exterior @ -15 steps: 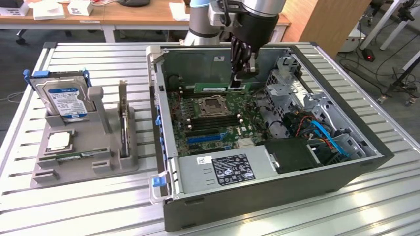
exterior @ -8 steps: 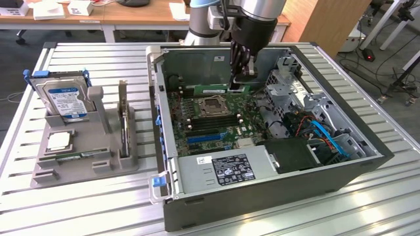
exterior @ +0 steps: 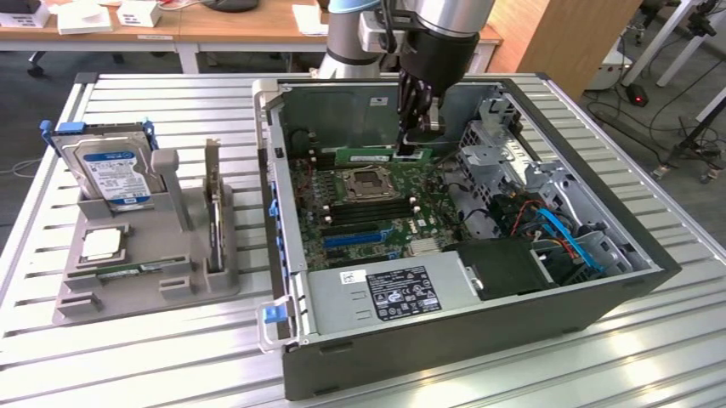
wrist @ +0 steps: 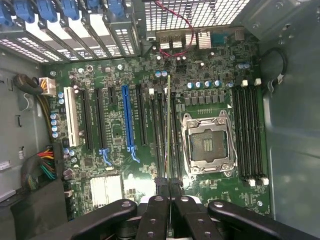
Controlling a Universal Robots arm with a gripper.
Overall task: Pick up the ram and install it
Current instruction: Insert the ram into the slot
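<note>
Gripper [exterior: 411,150] fingers clenched on the ram [exterior: 363,157]. Stick is edge-down inside the open PC case [exterior: 454,361], at the memory slots [wrist: 160,145] just beside the CPU socket [wrist: 207,142]. Can't tell if it's seated. Hard drive [exterior: 114,174] stands in its grey holder on the exterior view's left.

The tabletop [exterior: 136,361] is ribbed bare metal with a dull sheen; the computer case [exterior: 454,357] is matt dark-grey sheet metal. The ram [exterior: 369,156] is green, faintly glossy circuit board, the pincer [wrist: 168,187] smooth matt black, the parts holder [exterior: 136,293] matt grey plastic.
</note>
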